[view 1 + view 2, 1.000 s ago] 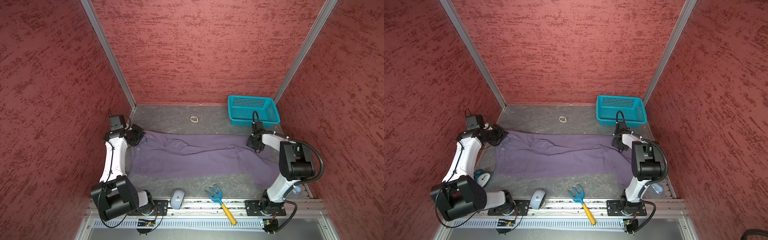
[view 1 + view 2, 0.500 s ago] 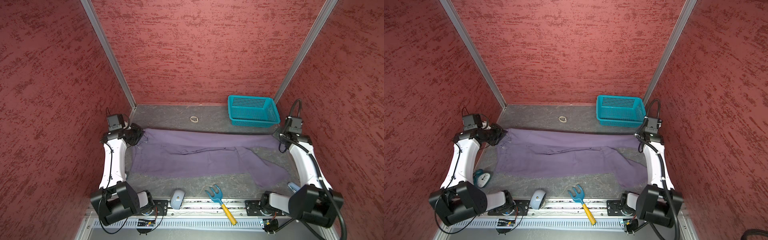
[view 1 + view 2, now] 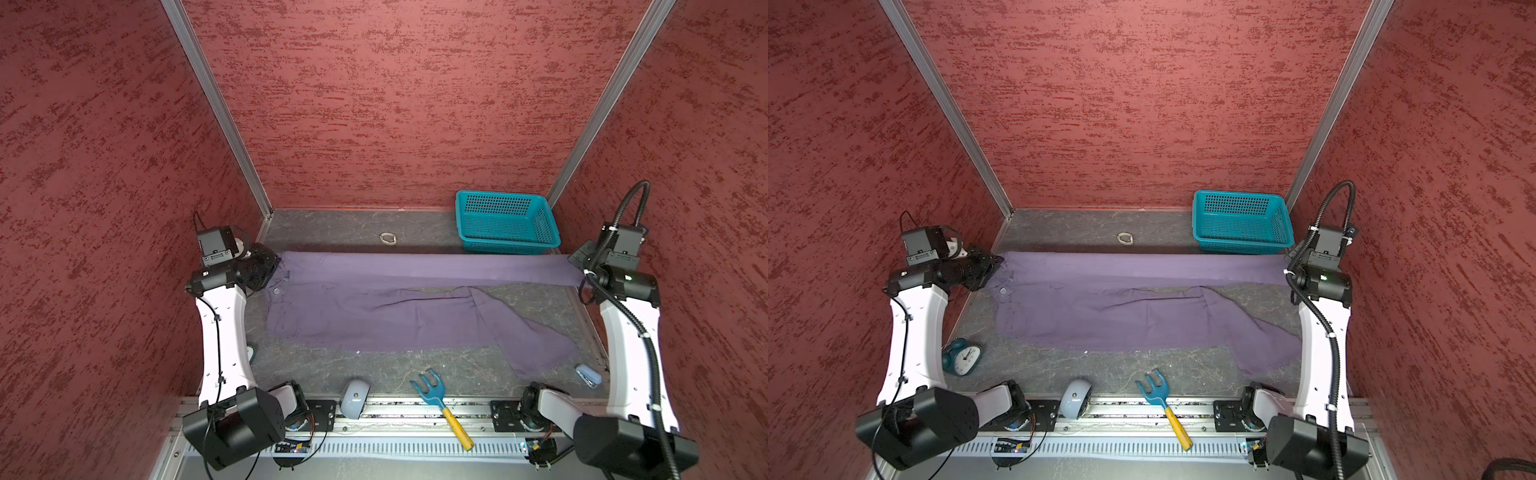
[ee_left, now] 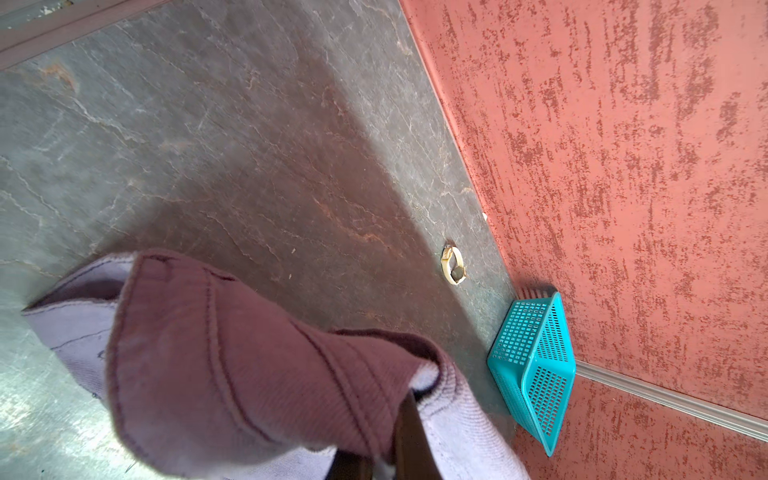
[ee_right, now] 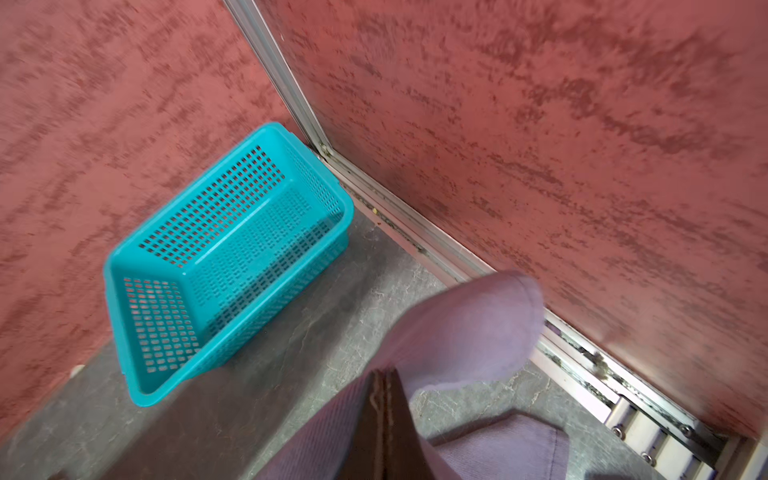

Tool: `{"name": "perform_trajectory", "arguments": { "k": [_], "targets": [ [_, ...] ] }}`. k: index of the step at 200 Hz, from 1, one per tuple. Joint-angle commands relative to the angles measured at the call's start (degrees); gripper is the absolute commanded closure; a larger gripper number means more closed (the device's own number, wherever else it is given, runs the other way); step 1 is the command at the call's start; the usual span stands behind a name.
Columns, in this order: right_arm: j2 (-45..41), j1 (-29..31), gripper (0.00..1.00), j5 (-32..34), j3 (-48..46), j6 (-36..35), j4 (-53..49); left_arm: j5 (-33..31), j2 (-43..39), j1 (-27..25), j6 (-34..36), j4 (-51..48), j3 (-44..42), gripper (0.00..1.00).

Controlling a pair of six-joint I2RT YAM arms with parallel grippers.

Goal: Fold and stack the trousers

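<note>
One pair of trousers (image 3: pixel 374 307) lies across the middle of the table (image 3: pixel 332 224), waist to the left and two legs running right. The far leg is drawn into a straight band between the two grippers, lifted off the table to judge by the shadow under it. The near leg lies slack, its hem splayed toward the front right corner.

The left gripper (image 3: pixel 275 264) is clenched on the far corner of the waistband, which bunches over a dark finger (image 4: pixel 409 432) in the left wrist view. The right gripper (image 3: pixel 577 265) is clenched on the far leg's hem, with cloth draped over its closed fingers (image 5: pixel 384 419). Pulling the two ends apart makes that edge taut and straight, probably so it can be carried over the near leg as a lengthwise fold. No fold is made yet.

Around the cloth:
- one basket (image 3: pixel 505 245), empty, in the far right corner just behind the taut leg
- one ring (image 3: pixel 388 239)
- one rake (image 3: pixel 432 390)
- one mouse (image 3: pixel 353 399)
- one clock (image 3: pixel 961 357)
- one pale-blue object (image 3: pixel 588 374) near the slack hem, its kind unclear
</note>
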Motion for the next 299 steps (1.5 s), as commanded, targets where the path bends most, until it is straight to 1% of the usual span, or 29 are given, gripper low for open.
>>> {"name": "perform_trajectory", "arguments": {
  "k": [1, 16, 31, 41, 55, 70, 87, 108, 128, 133, 141, 150, 161, 174, 182, 197, 214, 225, 244, 256, 261, 270, 280, 299],
  "targets": [
    [2.94, -1.21, 1.0, 0.53, -1.75, 0.74, 2.16, -2.28, 1.6, 1.28, 0.61, 3.35, 0.52, 1.0],
    [5.21, -1.16, 1.0, -1.77, -4.28, 1.36, 4.43, -3.19, 2.96, 0.93, 0.25, 4.48, -0.12, 1.0],
    [8.81, -1.18, 1.0, -5.82, -6.2, 1.53, 8.08, -4.95, 5.16, 0.19, -0.87, 6.74, -0.88, 1.0],
    [11.65, -1.1, 1.0, -8.23, -7.39, 2.23, 11.18, -4.88, 7.56, -0.39, -2.07, 8.76, -0.76, 1.0],
    [16.17, -0.68, 1.0, -9.8, -8.16, 3.39, 14.78, -6.17, 11.28, -2.61, -3.79, 11.32, 0.32, 1.0],
    [21.73, -0.04, 1.0, -10.56, -7.62, 3.81, 18.21, -8.61, 15.68, -5.74, -4.97, 13.71, 1.92, 1.0],
    [28.76, 0.96, 1.0, -12.97, -3.9, 2.77, 19.28, -11.42, 22.01, -8.05, -5.17, 12.96, 5.85, 1.0],
    [36.21, 3.07, 0.9, -11.96, 1.41, 2.06, 18.22, -10.82, 28.58, -8.36, -6.44, 13.77, 8.86, 1.0],
    [39.0, 3.68, 0.77, -10.35, 2.99, 2.94, 19.1, -11.5, 33.28, -9.18, -6.08, 13.66, 11.88, 1.0],
    [39.07, 3.74, 0.73, -10.18, 3.14, 3.1, 19.42, -12.09, 34.35, -9.45, -5.85, 13.38, 12.93, 0.97],
    [39.08, 3.65, 0.68, -10.01, 3.4, 3.2, 19.66, -13.03, 35.66, -9.66, -5.53, 12.81, 14.37, 0.89],
    [38.96, 3.59, 0.64, -9.66, 4.03, 2.9, 19.33, -13.26, 36.89, -9.64, -5.5, 12.7, 15.69, 0.73],
    [38.66, 3.7, 0.59, -8.77, 5.37, 2.07, 18.08, -12.99, 38.24, -9.38, -5.48, 12.65, 17.58, 0.61],
    [37.85, 3.6, 0.56, -7.58, 6.74, 0.86, 16.0, -12.53, 39.39, -9.18, -5.24, 12.23, 19.99, 0.41],
    [36.77, 3.59, 0.54, -6.93, 7.05, 0.19, 15.05, -12.3, 40.0, -9.05, -5.05, 11.27, 21.57, 0.32],
    [33.78, 3.62, 0.51, -5.64, 6.07, -0.72, 13.74, -12.08, 40.03, -9.02, -4.43, 9.47, 23.82, 0.31],
    [29.1, 3.6, 0.5, -4.44, 2.69, -1.1, 12.92, -12.48, 37.71, -9.92, -3.52, 9.66, 22.43, 0.31],
    [25.94, 3.61, 0.5, -4.22, -0.44, -1.2, 12.81, -12.9, 35.7, -10.78, -2.58, 9.78, 20.31, 0.32],
    [20.51, 3.73, 0.55, -5.81, -7.05, -1.37, 13.37, -13.95, 32.43, -12.13, -1.14, 10.04, 15.01, 0.34],
    [18.66, 3.85, 0.56, -7.0, -11.19, -1.37, 13.76, -14.52, 31.05, -12.58, -0.55, 10.81, 11.11, 0.34],
    [16.57, 3.81, 0.56, -7.49, -12.82, -1.4, 13.84, -14.43, 30.73, -12.63, -0.39, 11.23, 9.6, 0.34],
    [15.49, 3.94, 0.55, -8.9, -15.58, -1.46, 14.14, -14.08, 30.61, -12.47, -0.39, 11.88, 7.33, 0.34],
    [14.85, 4.1, 0.54, -10.43, -18.32, -1.46, 14.52, -13.31, 30.95, -12.2, -0.54, 12.63, 5.41, 0.37],
    [14.91, 4.53, 0.48, -12.06, -22.26, -1.2, 15.83, -12.29, 31.86, -12.1, -1.42, 14.65, 3.06, 0.4]
  ]
}}
